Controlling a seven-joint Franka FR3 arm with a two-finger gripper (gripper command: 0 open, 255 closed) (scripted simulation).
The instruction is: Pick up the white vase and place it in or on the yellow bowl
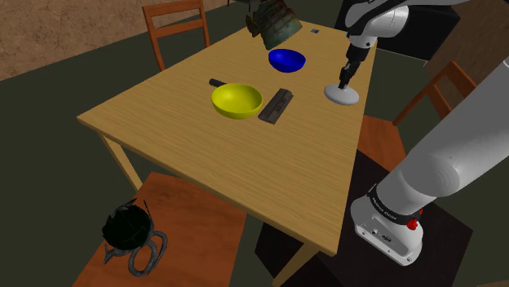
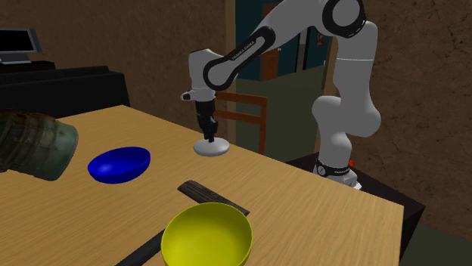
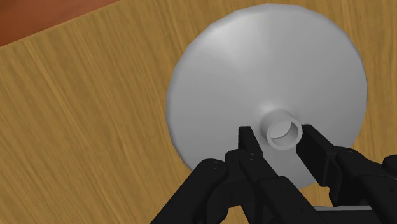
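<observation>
Wrist view looks straight down on the white vase (image 3: 267,63). It's standing upright, long axis vertical, with the narrow neck opening pointing up at the camera and the wide flat foot on the desk (image 3: 83,127). The claw (image 3: 283,137) is narrowed onto the neck, one finger against each side. Shoulder view puts the vase by the desk edge nearest the arm (image 1: 457,163), well apart from the yellow bowl (image 1: 236,99) mid-desk. The lettering (image 2: 246,51) on the arm is too small to read.
</observation>
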